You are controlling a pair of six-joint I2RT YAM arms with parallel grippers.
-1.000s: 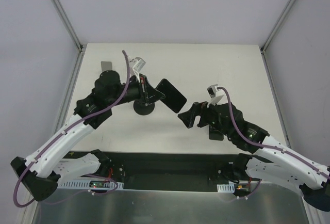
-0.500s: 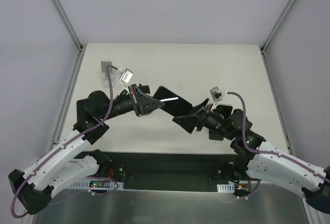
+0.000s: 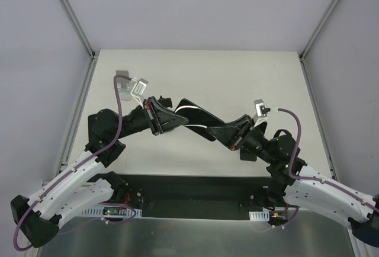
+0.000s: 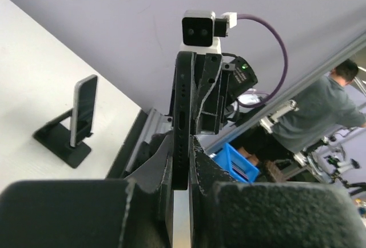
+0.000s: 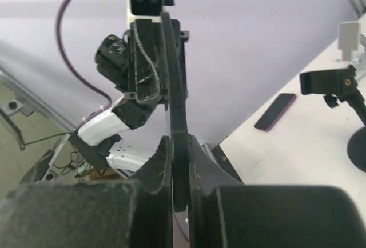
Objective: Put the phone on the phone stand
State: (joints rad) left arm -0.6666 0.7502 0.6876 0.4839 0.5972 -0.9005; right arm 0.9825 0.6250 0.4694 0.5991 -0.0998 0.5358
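Note:
A black phone (image 3: 198,119) hangs in the air above the table's middle, held at both ends. My left gripper (image 3: 179,118) is shut on its left end, and the phone's edge (image 4: 182,111) runs up between those fingers. Shut on the other end is my right gripper (image 3: 224,132), with the phone (image 5: 174,105) pinched edge-on between its pads. The phone stand (image 5: 334,83), black with a clamp on a pole and a disc base, shows at the right of the right wrist view. From above my left gripper hides its base.
Another phone (image 4: 82,110) leans on a black wedge stand (image 4: 60,142) near the right arm. A dark phone (image 5: 275,112) lies flat on the table. A small silver-white stand (image 3: 122,77) sits at the back left.
My right gripper has moved left to the phone's free end and shut on it. The left gripper has risen a little and turned the phone, still holding it.

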